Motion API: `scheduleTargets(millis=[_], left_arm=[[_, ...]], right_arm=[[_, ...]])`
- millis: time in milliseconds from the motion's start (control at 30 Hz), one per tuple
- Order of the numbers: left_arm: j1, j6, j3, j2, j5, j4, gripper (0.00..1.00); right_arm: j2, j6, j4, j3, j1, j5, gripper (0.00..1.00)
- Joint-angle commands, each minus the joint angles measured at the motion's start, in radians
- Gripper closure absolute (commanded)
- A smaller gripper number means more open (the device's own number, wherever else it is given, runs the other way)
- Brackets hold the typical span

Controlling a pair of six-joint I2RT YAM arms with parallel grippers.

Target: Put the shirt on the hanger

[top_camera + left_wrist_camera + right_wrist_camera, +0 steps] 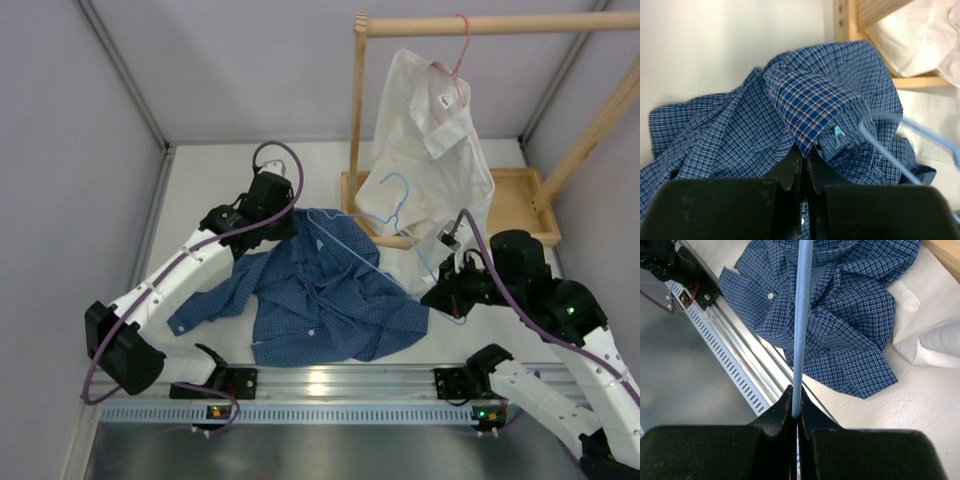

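1. Your right gripper (pixel 796 407) is clamped on the hanger (pixel 802 315) wire.
2. Shirt (pixel 320 310) sits crumpled on the table (pixel 200 180), with the hanger over it, not inside yet.
3. Further back, your left gripper (pixel 805 157) pinches the collar. Looks like all the threading's left.

Going off the shirt (pixel 320 295), which is sprawled on the table (pixel 200 180): the hanger (pixel 802 315) lies across its back-right part and sticks out past the right edge. The left gripper (pixel 804 156) sits at the shirt's back-left edge, pinching a fold of it. The right gripper (pixel 796 407) is just off the shirt's right side, clamped on the hanger. Behind and to the right stands the rack (pixel 356 120), with a second shirt (pixel 425 160) hanging on it. The rail (pixel 330 385) runs along in front.
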Motion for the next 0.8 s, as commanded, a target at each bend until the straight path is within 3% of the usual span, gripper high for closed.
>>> scheduleTargets(millis=[0,100,233,433,600,767], left_arm=[[0.001,0.002,-0.038,-0.04,0.115,0.087,1.0],[0.001,-0.001,-0.054,-0.038,0.166,0.108,1.0],[0.0,0.002,-0.054,-0.041,0.23,0.119,1.0],[0.012,0.031,-0.04,-0.072,0.197,0.111,1.0],[0.072,0.055,-0.072,-0.066,0.207,0.087,1.0],[0.127,0.084,-0.074,-0.049,0.223,0.087,1.0]], right_arm=[[0.019,0.025,0.11,0.01,0.02,0.058,1.0],[0.065,0.046,0.178,-0.011,0.039,-0.011,1.0],[0.133,0.065,0.251,-0.035,0.132,0.041,1.0],[0.253,0.069,0.298,-0.013,0.25,0.141,1.0],[0.156,0.098,0.296,-0.016,0.249,0.287,1.0],[0.087,0.095,0.21,-0.028,0.249,0.279,1.0]])
